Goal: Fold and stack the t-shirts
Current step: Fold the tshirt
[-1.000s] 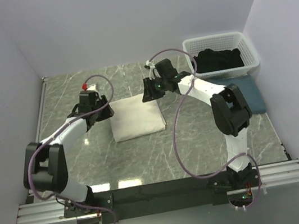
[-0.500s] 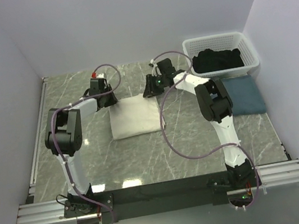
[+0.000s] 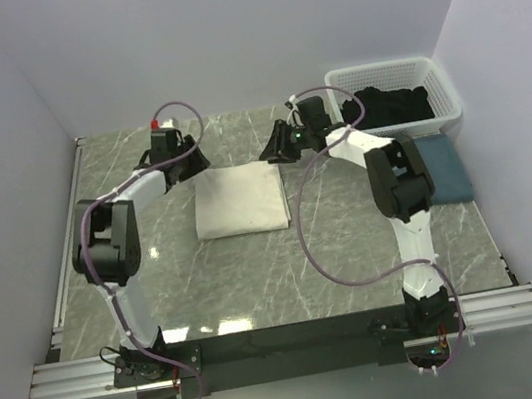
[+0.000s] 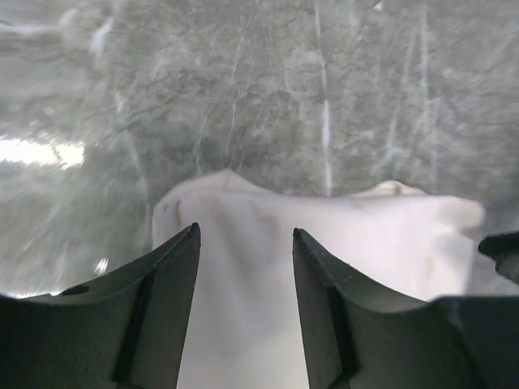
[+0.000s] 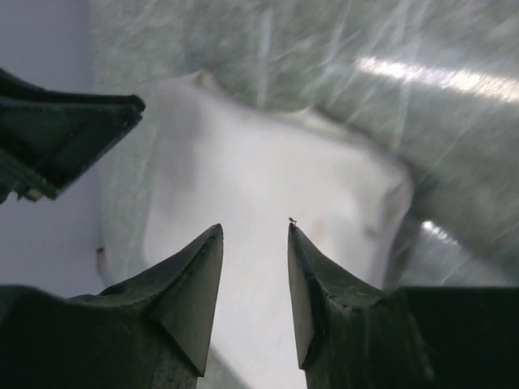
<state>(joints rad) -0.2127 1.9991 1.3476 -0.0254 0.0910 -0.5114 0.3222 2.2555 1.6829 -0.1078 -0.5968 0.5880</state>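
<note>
At worktop (image 3: 228, 276) centre, logged cream-white t-shirt (image 3: 239, 201) lying folded square, with left hand (image 3: 194, 161) and right hand (image 3: 271, 149) poised at its far corners, both half-parted and gripping nothing. Judged as fold near done, calling next for a 2-hand pinch to carry it onto slate-blue t-shirt (image 3: 444, 171) beside basket (image 3: 382, 67) holding black t-shirt (image 3: 391, 106). Confirmed empty jaws from wrist views only; found stack spot in top view only.

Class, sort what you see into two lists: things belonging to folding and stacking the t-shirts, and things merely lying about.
Part of the job: cream-white t-shirt, folded mid-table; slate-blue t-shirt, folded at right; black t-shirt, in the white basket.
Lying about: white basket; marble table.
</note>
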